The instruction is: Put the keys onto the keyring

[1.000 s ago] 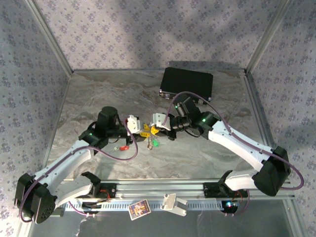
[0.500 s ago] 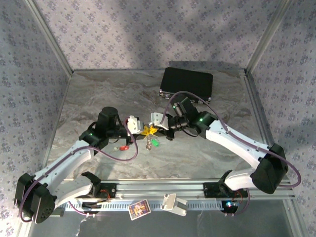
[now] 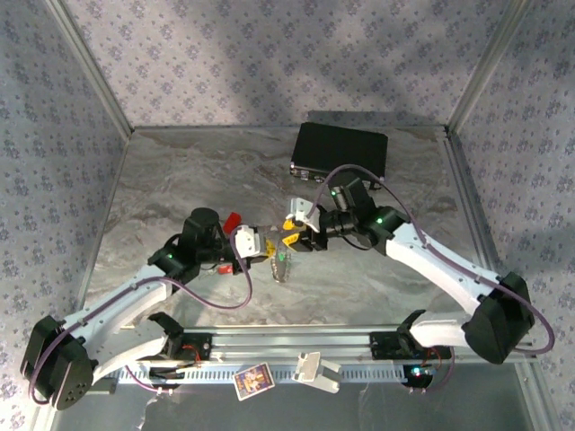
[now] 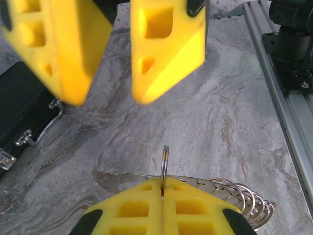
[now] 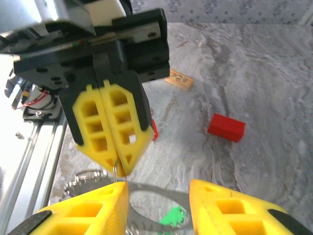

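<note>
**Left gripper** (image 4: 162, 198): yellow pads pressed fully together, pinching a thin silvery wire ring (image 4: 165, 159) that stands edge-on above the fingertips. A silvery beaded chain (image 4: 244, 203) curls away to one side of it. I take ring and chain to be parts of the pale grey-green oval keyring (image 5: 156, 188). It sits mid-table between the two grippers, near of the black rectangular case (image 3: 340, 151).

**Right gripper** (image 5: 159, 205): yellow fingers parted, nothing between them, facing the left gripper just across the ring.

**Green-headed key** (image 5: 173, 215): seen through the loop, just below the right gripper. I cannot tell whether it is threaded or merely lying on the grey marbled table (image 3: 180, 180). The red key is not confirmed. A small red piece shows beside the left arm, too hidden to call. The chunky red block (image 5: 226, 127) lies apart on the far side.

**Risks from here:**
- The pinch is on a thin wire, edge-on. A sideways push from the right fingers could twist the ring out of the pads.
- The tiny key gives a poor grasp, so the right fingers may close on chain or loop instead and drag the keyring.
- The grippers are very close, so an approach off-line could knock fingertip against fingertip.
</note>
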{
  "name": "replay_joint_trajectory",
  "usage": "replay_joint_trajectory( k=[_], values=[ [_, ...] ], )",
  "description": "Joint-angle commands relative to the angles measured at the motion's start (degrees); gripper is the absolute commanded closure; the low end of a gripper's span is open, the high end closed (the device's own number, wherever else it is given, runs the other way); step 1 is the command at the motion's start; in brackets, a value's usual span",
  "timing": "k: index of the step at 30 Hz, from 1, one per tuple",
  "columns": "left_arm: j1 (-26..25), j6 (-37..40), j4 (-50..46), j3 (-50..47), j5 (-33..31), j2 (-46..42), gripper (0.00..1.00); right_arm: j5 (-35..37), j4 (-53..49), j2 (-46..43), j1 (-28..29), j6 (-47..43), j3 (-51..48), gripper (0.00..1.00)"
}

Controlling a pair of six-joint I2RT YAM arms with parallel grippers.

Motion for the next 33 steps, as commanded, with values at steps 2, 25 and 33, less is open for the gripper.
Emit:
replay_joint_trajectory(
  k=[2,25,33],
  values=[
    [-0.33,1.32,3.93,0.12,0.50,-1.17,1.00,0.97,4.42,-2.22,0.82,1.90,-4.26,0.63],
    [-0.45,-2.83,7.99,-1.04,3.48,-1.13,1.00,3.62,10.23,-0.63,4.75,1.60,-5.19,1.00],
    [-0.44,-1.18,0.20,2.96,-1.68,0.05,0.72,9.07,-5.53,0.65,5.70,-6.03,2.24,1.00]
  ],
)
